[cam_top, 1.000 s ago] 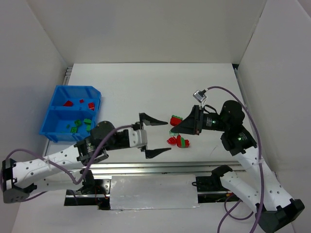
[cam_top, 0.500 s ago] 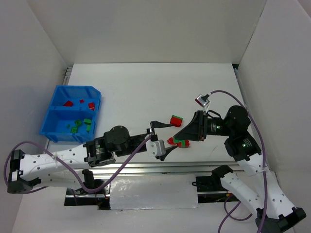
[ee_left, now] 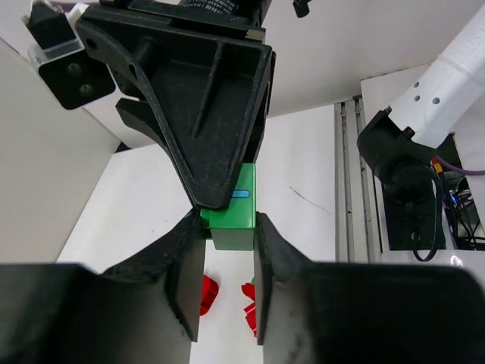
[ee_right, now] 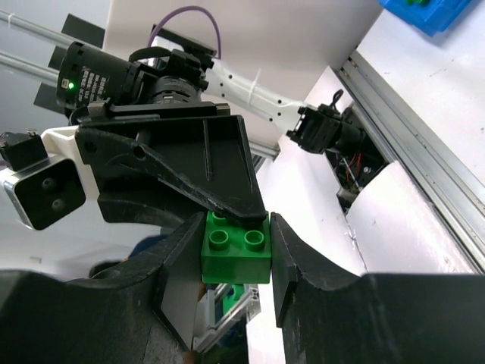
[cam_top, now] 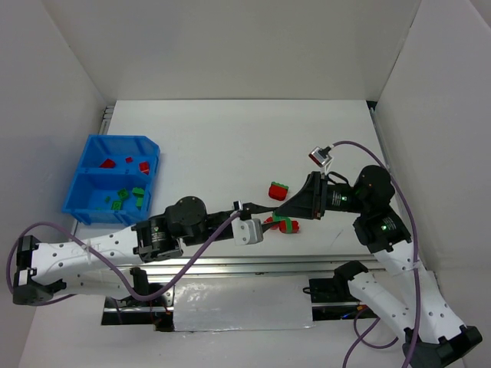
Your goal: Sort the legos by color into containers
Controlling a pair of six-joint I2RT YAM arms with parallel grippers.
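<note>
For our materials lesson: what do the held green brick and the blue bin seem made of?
Green brick: likely hard moulded plastic, smooth with slight sheen; crisp round studs, even colour. Blue bin: probably plastic too; thin moulded walls, uniform colour.

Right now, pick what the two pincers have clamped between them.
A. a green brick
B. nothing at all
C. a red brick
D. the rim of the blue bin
A: the wrist views show one green brick squeezed between the fingers of the left pincer, with the right pincer gripping the same brick from the other end.
</note>
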